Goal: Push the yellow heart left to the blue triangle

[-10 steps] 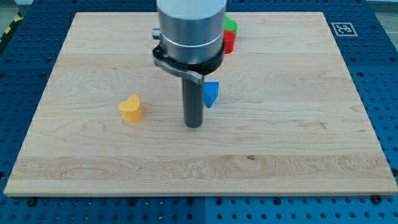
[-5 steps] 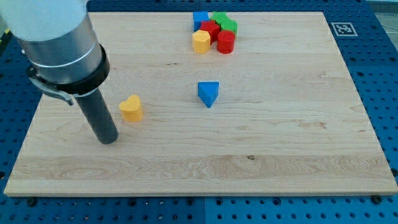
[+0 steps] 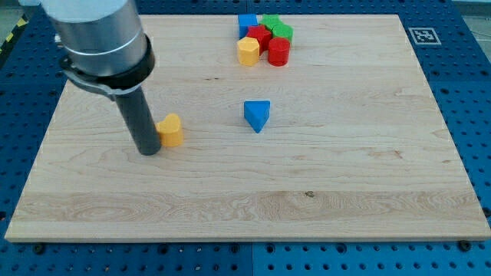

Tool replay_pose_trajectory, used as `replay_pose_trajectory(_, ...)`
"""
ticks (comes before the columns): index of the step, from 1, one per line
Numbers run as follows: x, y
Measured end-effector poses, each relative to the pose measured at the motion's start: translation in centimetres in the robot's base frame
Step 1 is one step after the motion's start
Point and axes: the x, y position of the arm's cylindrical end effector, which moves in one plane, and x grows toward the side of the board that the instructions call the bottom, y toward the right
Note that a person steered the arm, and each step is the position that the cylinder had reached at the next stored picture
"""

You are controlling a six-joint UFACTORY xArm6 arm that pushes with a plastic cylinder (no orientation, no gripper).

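Our tip touches the yellow heart on the side away from the blue triangle, positioned to drive it there; we carry no jaws.

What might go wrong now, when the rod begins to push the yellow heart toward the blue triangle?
My tip sits against the view's left side of the yellow heart, slightly toward the bottom. An off-centre push may spin the heart or let it slip past the rod. The blue triangle lies a little higher in the view, so a level push could pass below it.
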Motion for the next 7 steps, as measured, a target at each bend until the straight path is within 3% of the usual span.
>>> replay_pose_trajectory(5,-3.2,-1.1)
replay_pose_trajectory(7,-2.0,1.9)
